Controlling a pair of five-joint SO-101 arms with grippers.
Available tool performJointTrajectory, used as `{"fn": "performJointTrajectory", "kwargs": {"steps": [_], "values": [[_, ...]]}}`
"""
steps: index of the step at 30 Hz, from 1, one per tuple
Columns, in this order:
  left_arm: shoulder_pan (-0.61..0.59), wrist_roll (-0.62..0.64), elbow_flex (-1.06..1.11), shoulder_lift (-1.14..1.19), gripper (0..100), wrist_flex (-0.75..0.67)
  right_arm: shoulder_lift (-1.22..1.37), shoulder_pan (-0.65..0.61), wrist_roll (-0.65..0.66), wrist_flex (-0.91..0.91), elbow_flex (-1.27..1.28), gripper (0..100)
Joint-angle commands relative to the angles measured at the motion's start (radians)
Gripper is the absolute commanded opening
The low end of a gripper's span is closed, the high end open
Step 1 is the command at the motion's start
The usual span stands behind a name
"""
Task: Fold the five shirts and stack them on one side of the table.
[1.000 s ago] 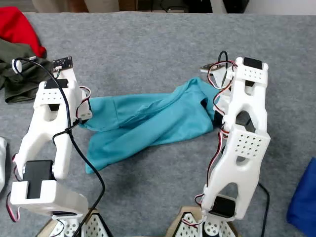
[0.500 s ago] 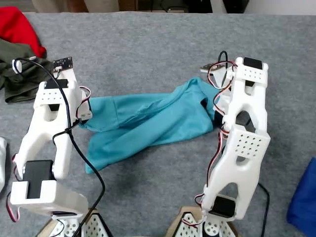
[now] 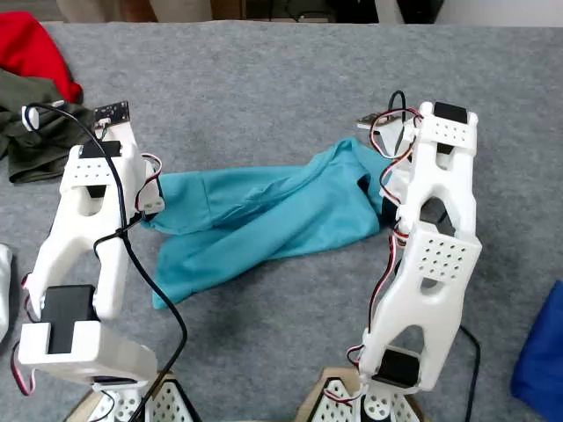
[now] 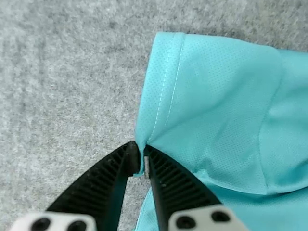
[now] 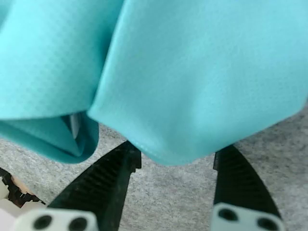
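Between the two white arms lies 1 teal mesh-fabric shirt (image 3: 264, 220), rumpled and stretched across the grey felt table (image 3: 264, 79), one end at each gripper.

Count: 2 arms, 2 grippers. Garments: 1 teal, 1 red cloth heap (image 3: 31, 48), 1 dark olive shirt (image 3: 35, 132), 1 blue cloth (image 3: 541, 360), plus 1 white sliver (image 3: 3, 281) at the table edge, too cut off to say what it is.

Left arm (image 3: 88, 229): stretched fwd and low, wrist bent down. Left gripper (image 4: 142, 161) has its black ribbed jaws pinched tight on the stitched hem corner of a sleeve-like flap; the rest of the teal cloth spreads away from the tips, bare felt on the other side. Red and olive pieces sit well beyond this arm's outer side; the white sliver is near its base.

Right arm (image 3: 435, 229): also reaching fwd, elbow raised, wrist over the shirt's other end. Right gripper (image 5: 179, 153) is spread wide, w/ a fold of teal cloth hanging btw the jaws, not clamped. Blue cloth lies off this arm's outer side, well apart.
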Motion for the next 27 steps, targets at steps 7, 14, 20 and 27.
{"fn": "performJointTrajectory", "kwargs": {"steps": [7, 14, 20, 27], "values": [[0.002, -0.005, -0.023, -0.107, 2, 0.077, 0.071, 0.028, 0.009, 0.025, 0.002, 25.3], [0.017, -0.008, -0.003, -0.410, 2, 0.112, 0.071, 0.028, 0.009, 0.025, 0.002, 25.3], [0.071, -0.071, 0.112, -0.564, 2, 0.066, 0.071, 0.028, 0.009, 0.025, 0.002, 25.3], [0.037, -0.075, 0.195, -0.587, 2, 0.005, 0.071, 0.028, 0.009, 0.025, 0.002, 25.3]]}}
